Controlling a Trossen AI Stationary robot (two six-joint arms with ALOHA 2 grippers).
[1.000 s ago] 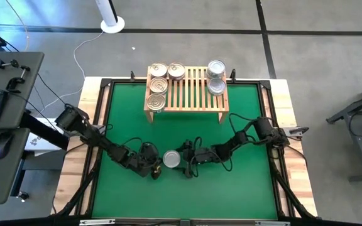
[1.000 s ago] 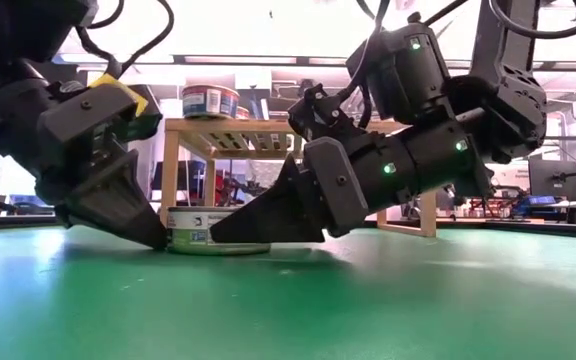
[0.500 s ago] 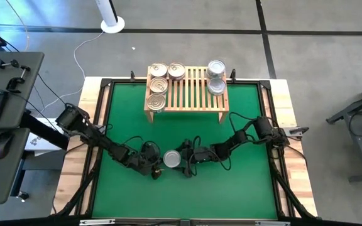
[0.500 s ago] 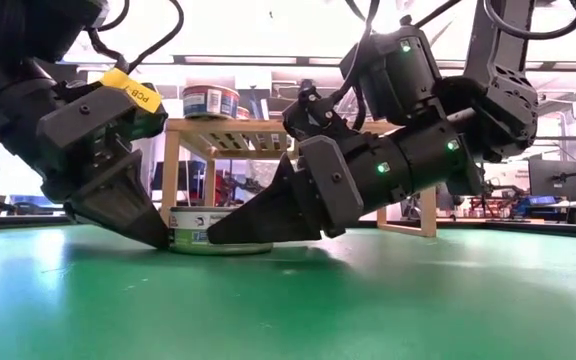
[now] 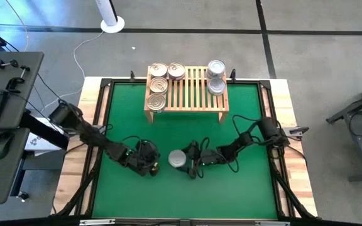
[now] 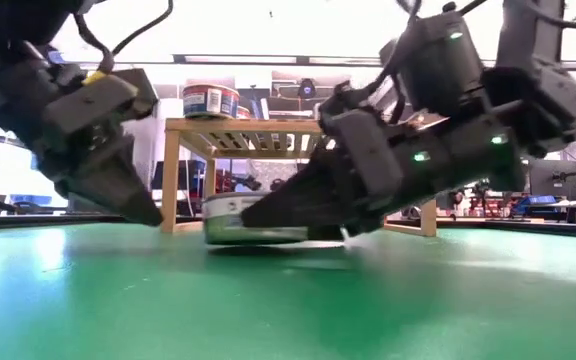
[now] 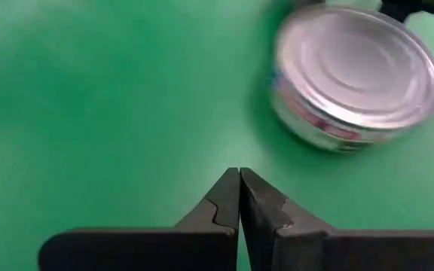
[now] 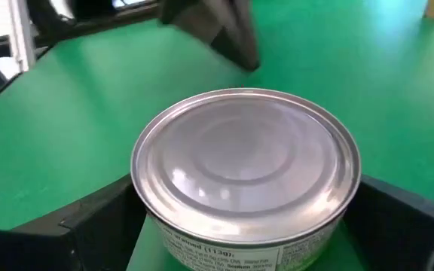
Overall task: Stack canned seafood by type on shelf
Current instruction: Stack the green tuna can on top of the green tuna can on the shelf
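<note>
Tin silver-topped, rigid, slick metal, likely light; grip across round wall. Right gripper spread wide around it on mat. Left gripper pinched closed, empty, nearby.

We see the green mat bare from four o'clock round to eight, open for passage. At twelve o'clock the low light-wood slatted shelf blocks the far edge; four gold-topped round tins crowd its left end and two stacked silver ones its right, leaving the middle slats free. At centre, the silver-topped round tin sits between the spread fingers of the right gripper; the shut left gripper stands just beside it at nine o'clock, apart, narrowing that gap.
</note>
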